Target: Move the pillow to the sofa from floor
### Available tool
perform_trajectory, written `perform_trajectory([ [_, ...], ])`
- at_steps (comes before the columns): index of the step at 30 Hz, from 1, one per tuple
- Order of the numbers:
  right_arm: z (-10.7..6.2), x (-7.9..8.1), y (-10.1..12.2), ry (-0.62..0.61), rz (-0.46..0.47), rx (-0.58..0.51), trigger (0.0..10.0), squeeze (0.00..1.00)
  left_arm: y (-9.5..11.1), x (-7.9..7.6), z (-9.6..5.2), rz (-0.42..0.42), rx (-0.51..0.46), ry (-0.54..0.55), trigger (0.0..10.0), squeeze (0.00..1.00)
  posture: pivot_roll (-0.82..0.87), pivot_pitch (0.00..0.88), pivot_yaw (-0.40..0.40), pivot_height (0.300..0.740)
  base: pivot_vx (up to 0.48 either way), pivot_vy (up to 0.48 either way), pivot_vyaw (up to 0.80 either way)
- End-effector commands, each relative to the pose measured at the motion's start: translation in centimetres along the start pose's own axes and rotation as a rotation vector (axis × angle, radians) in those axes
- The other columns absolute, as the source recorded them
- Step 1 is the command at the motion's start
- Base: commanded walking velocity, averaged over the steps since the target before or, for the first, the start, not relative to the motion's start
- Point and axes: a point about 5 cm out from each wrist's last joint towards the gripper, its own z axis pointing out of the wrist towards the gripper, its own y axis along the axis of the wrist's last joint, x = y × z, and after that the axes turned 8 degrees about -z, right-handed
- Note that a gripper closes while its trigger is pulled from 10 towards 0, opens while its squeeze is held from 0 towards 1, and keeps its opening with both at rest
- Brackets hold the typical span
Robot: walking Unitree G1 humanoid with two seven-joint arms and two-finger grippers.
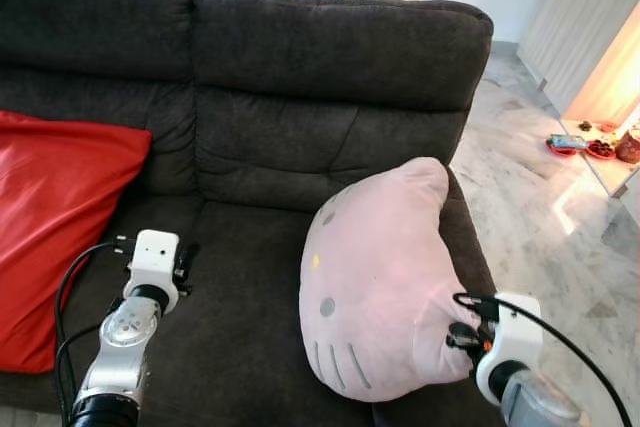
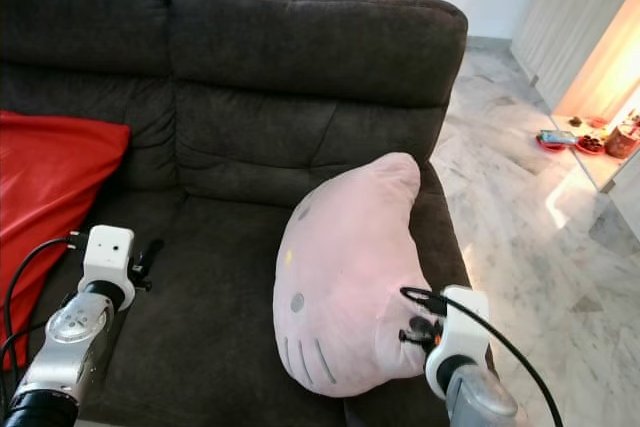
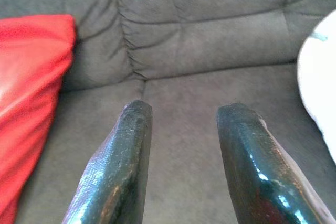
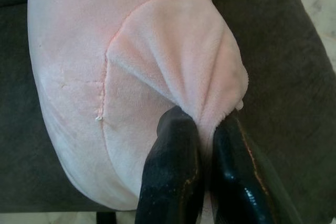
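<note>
My right hand [image 4: 202,129] pinches a fold of the soft, light pillow [image 1: 375,282]; left hand [image 3: 181,116] hangs released.

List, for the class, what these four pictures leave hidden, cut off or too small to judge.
- Pink pillow: its underside, hidden against the sofa in both eye views.
- Right gripper: its fingertips are hidden in the pillow's fold in the eye views.
- Red cushion: its left part is cut off by the picture edge in the left eye view.
- Small items on the low shelf: too small to identify in the eye views.
</note>
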Motion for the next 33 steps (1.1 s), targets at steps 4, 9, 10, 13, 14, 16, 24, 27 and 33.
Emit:
perform_trajectory([
  [4, 0.4, -0.6, -0.3, -0.053, -0.008, -0.048, 10.0, 0.00, -1.1, -0.4, -0.5, -0.007, 0.050, 0.011, 10.0, 0.00, 0.01, 0.000, -0.071, 0.740, 0.000, 0.000, 0.00],
  [9, 1.2, -0.8, -0.7, -0.084, 0.009, -0.059, 10.0, 0.00, -1.9, -0.5, -1.0, -0.019, 0.078, 0.040, 10.0, 0.00, 0.02, 0.000, -0.072, 0.740, 0.000, 0.000, 0.00],
  [10, 1.3, -0.8, -0.8, -0.085, 0.010, -0.062, 10.0, 0.00, -1.9, -0.6, -1.0, -0.024, 0.082, 0.041, 10.0, 0.00, 0.02, 0.000, -0.075, 0.740, 0.000, 0.000, 0.00],
  [13, 1.4, -0.9, -0.8, -0.085, 0.013, -0.078, 10.0, 0.00, -2.2, -1.0, -1.1, -0.022, 0.090, 0.035, 10.0, 0.00, 0.02, 0.000, -0.076, 0.740, 0.000, 0.000, 0.00],
  [14, 1.6, -1.0, -0.8, -0.094, 0.020, -0.094, 10.0, 0.00, -2.4, -1.1, -1.1, -0.024, 0.092, 0.039, 10.0, 0.00, 0.02, 0.000, -0.077, 0.740, 0.000, 0.000, 0.00],
  [16, 2.1, -1.5, -0.7, -0.125, 0.016, -0.136, 10.0, 0.00, -2.6, -1.4, -1.1, -0.042, 0.085, 0.055, 10.0, 0.00, 0.01, 0.000, -0.077, 0.740, 0.000, 0.000, 0.00],
  [24, 3.7, -2.5, -0.5, -0.205, 0.043, -0.256, 10.0, 0.00, -2.1, -1.6, -1.0, -0.028, 0.012, 0.117, 10.0, 0.00, 0.02, 0.000, -0.084, 0.740, 0.000, 0.000, 0.00],
  [27, 4.1, -2.8, -0.8, -0.234, 0.031, -0.272, 10.0, 0.00, -2.0, -1.7, -0.9, -0.024, -0.002, 0.125, 10.0, 0.00, 0.02, 0.000, -0.083, 0.740, 0.000, 0.000, 0.00],
  [33, 4.8, -2.8, -1.3, -0.250, 0.048, -0.318, 10.0, 0.00, -2.3, -2.9, -0.7, -0.010, 0.001, 0.088, 10.0, 0.00, 0.02, 0.000, -0.072, 0.740, 0.000, 0.000, 0.00],
])
